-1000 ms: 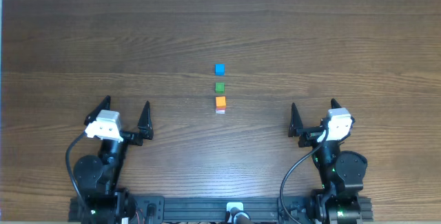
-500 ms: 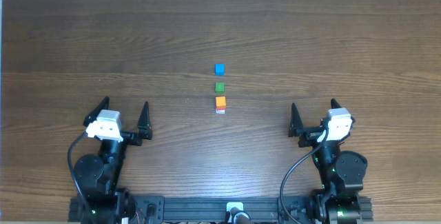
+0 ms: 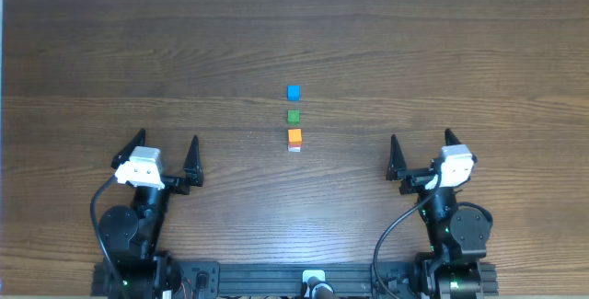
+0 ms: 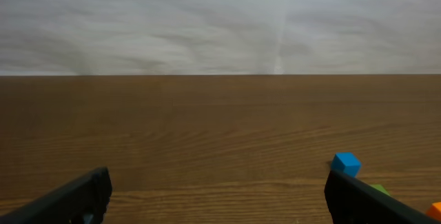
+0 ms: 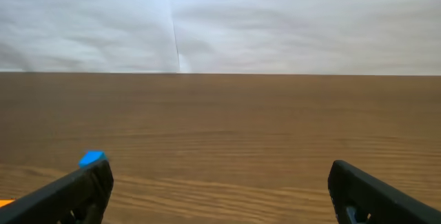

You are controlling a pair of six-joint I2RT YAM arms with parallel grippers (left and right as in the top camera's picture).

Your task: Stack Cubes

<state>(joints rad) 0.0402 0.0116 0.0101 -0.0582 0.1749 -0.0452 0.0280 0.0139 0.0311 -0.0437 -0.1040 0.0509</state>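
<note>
Overhead view of a wooden table [image 3: 479,41]. Three small cubes sit in a short line at its centre, near but apart from one another. A blue cube [image 3: 293,92] is farthest from the arms, a green cube [image 3: 293,116] is in the middle, and an orange cube [image 3: 294,136] is nearest. A white sliver [image 3: 294,148] shows at the orange cube's near edge. It may be a fourth cube underneath or only a lit side; it is too small to tell. The left gripper [image 3: 167,143] and right gripper [image 3: 420,141] rest near their bases, well apart from the cubes, each with jaws spread wide and holding nothing.

Stacking appears not yet begun, so the step in hand is likely the first reach. To do it well, one arm should go in alone, so the two do not meet over the line. Taking an end cube keeps the fingers away from its neighbours. Come down from above, centre the fingers on opposite flat faces, and close squarely so the cube does not twist. Lift straight up before carrying it across.
</note>
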